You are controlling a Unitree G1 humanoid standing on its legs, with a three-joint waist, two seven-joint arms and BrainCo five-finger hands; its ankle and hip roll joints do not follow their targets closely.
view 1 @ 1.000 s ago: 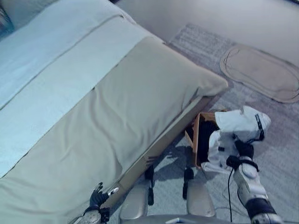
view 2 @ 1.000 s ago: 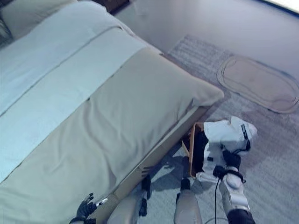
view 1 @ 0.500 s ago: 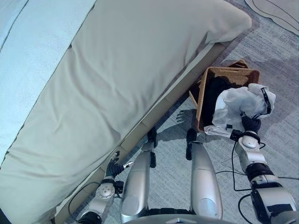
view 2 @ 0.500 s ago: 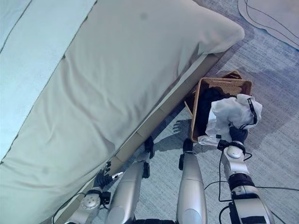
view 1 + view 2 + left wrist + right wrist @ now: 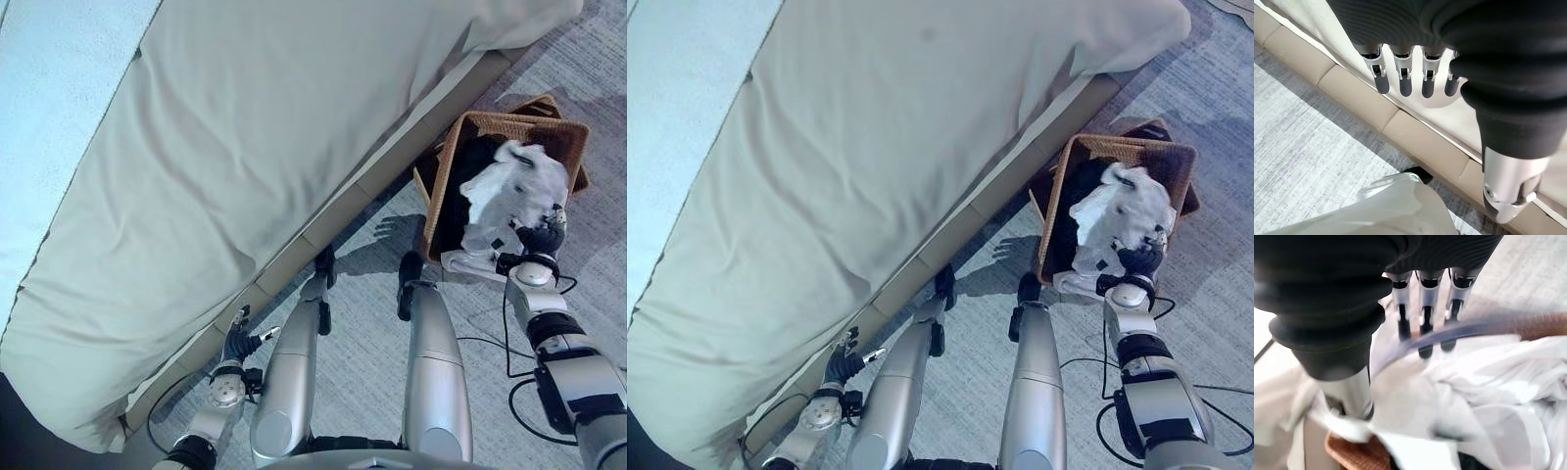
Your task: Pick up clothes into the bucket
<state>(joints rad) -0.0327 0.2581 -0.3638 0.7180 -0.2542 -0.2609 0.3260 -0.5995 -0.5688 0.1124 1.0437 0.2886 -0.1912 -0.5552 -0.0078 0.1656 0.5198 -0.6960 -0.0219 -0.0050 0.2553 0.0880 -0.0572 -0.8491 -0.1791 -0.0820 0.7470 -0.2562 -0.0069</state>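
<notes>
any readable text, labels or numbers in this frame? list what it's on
None can be read.
White garment in the wicker basket: dark marks and a small tag at its lower edge, too small and blurred to read.
Bed cover, carpet: no print.
Right hand over the garment and left hand by the bed: no legible marking.

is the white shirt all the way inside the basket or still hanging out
Partly out. Most of the white garment lies piled inside the wicker basket, but one end drapes over its near rim beside the right robot hand.
</notes>
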